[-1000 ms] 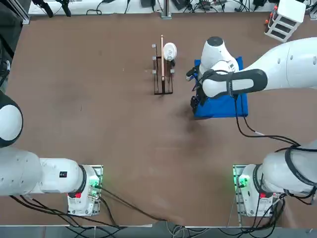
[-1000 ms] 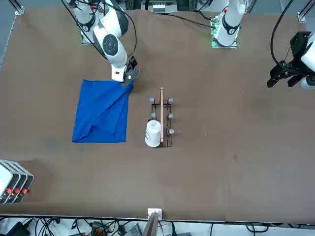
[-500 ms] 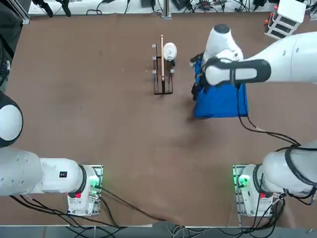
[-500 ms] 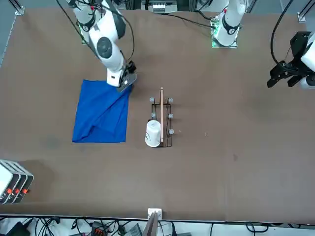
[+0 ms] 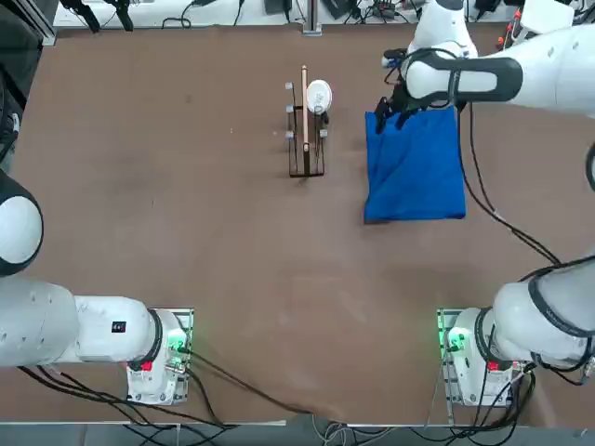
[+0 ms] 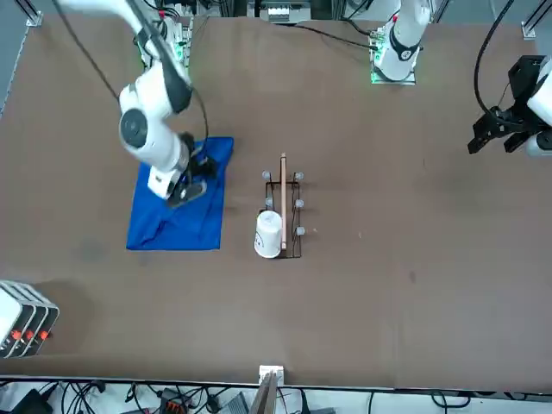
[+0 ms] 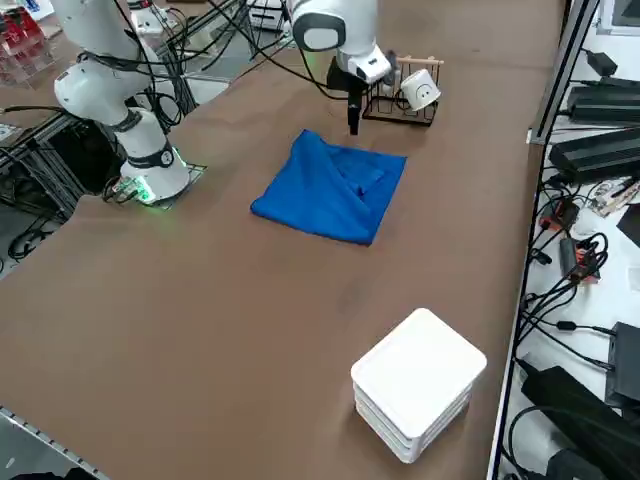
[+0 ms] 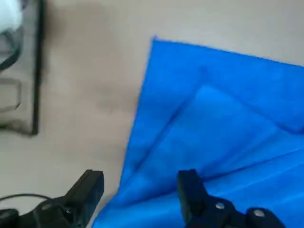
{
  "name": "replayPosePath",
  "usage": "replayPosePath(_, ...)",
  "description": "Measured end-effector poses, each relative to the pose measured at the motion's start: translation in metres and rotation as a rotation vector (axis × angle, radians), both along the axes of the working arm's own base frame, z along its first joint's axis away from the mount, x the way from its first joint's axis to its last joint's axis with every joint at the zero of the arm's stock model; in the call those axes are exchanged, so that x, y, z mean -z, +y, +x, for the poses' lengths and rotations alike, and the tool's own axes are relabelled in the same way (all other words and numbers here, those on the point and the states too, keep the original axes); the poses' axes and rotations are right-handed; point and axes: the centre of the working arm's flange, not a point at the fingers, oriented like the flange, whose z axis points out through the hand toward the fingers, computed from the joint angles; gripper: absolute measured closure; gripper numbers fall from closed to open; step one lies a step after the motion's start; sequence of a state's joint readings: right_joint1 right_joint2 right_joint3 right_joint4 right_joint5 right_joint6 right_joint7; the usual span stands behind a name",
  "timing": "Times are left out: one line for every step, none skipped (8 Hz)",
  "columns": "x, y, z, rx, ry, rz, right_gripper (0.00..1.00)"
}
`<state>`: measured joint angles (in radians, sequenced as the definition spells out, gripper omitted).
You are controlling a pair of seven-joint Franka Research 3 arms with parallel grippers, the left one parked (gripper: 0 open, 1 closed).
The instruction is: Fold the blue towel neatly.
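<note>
The fingers [image 8: 190, 187] of the right gripper [image 8: 140, 183] are seen spread apart and empty, poised above the towel's far edge on the side nearest the wooden rack [image 5: 305, 135]. If only the upper layer is pinched, the fold could be dragged askew. The blue towel [image 5: 415, 167] is laid on the worktop [image 5: 186, 214] beside the rack, already doubled, with a diagonal crease and uneven edges.

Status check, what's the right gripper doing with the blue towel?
Right gripper open, empty, above the blue towel's far corner. Towel roughly folded, flat on table. Wooden rack beside it, with a white mug on it.
</note>
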<state>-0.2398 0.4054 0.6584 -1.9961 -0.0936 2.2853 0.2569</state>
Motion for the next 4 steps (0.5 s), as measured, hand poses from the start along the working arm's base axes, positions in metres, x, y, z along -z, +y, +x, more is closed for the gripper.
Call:
replayPosePath(0.015,-0.003,0.012,0.103,0.007,-0.036,0.08)
replayPosePath(0.028,-0.005,0.019,0.204,0.019,-0.064,0.10)
replayPosePath(0.039,-0.007,0.022,0.291,0.032,-0.086,0.10)
replayPosePath(0.046,-0.011,0.025,0.366,0.036,-0.108,0.11)
